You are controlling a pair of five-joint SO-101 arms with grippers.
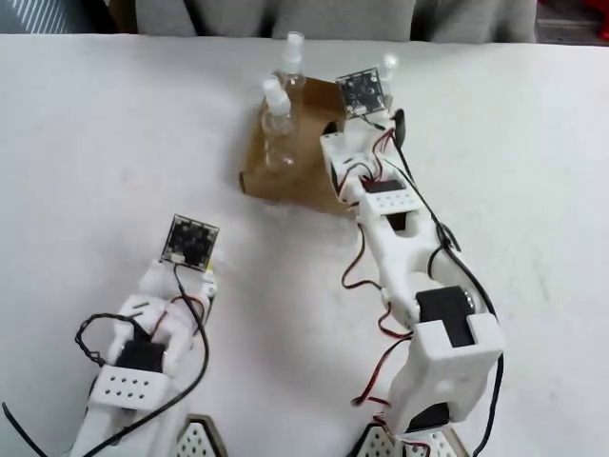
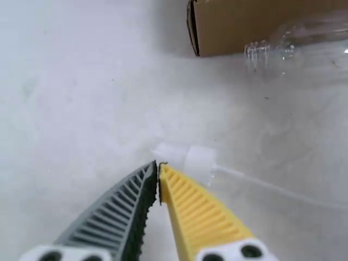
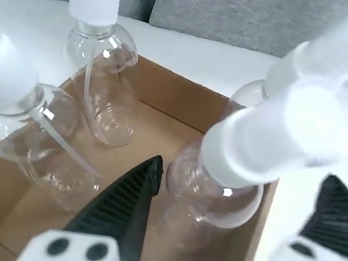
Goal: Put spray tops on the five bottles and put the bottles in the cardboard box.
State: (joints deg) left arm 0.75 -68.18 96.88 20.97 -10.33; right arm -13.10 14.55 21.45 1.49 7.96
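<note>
Box (image 1: 255,164): stands mid-table within reach of your right arm. Four capped bottles (image 3: 106,87) stand upright inside, close together to leave room.
Right gripper (image 3: 243,176): jaws wide, straddling the corner bottle (image 3: 217,201) without clamping it; the bottle appears to stand unaided.
Left gripper (image 2: 158,167): jaws closed tip to tip, holding nothing, just beside the spray top (image 2: 198,159).
Spray top: lies on the table (image 2: 81,98), tube trailing away from the jaws. Spread the jaws before pickup.
Open bottle (image 2: 296,38): lies on its side beside the box, neck bare, likely due that top.
Progress: four of five packed.
</note>
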